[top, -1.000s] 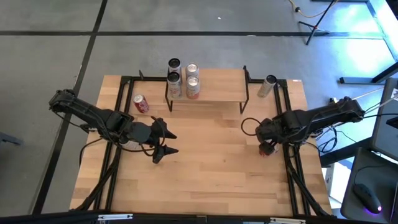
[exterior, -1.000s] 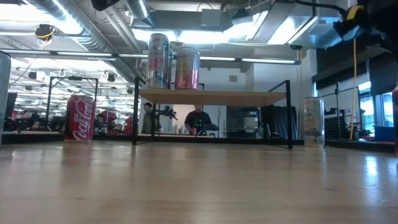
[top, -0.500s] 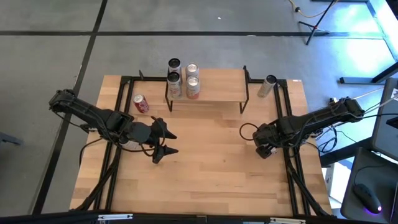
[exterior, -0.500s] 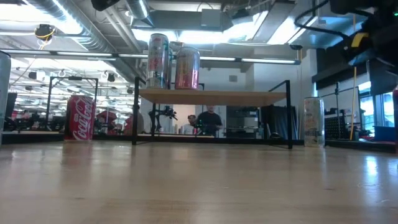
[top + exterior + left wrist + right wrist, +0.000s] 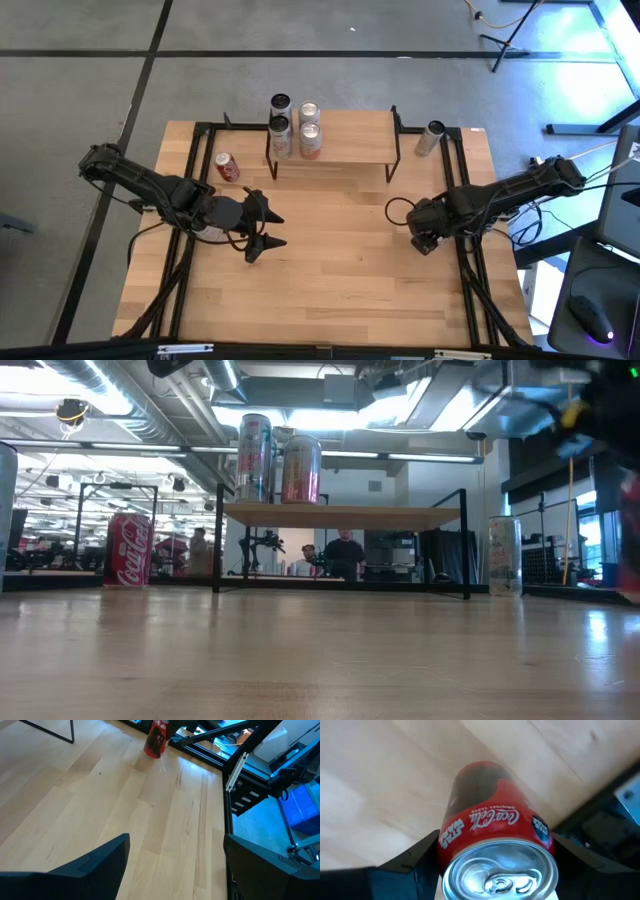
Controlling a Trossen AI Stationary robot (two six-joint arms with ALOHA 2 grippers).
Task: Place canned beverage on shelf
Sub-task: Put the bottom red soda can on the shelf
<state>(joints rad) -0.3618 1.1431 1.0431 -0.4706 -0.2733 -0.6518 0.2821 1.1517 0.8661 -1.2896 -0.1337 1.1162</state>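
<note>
While my left tool (image 5: 262,228) hangs wide open and empty over the bench (image 5: 330,290), I note the red cola can (image 5: 226,166) standing near the bench's left edge, just beside the shelf (image 5: 350,140), where cans (image 5: 295,128) crowd the left end and the plank lies bare to the right. A lone silver can (image 5: 432,138) stands off the shelf's right end. My right tool (image 5: 428,240), near the bench's right edge, is clamped on the Coca-Cola can (image 5: 495,845), fingers against its sides. I judge the can stiff but thin-walled, slick, fairly heavy if full; a mid-body grip suits it. Open bench lies between it and the shelf; the black posts need clearing.
</note>
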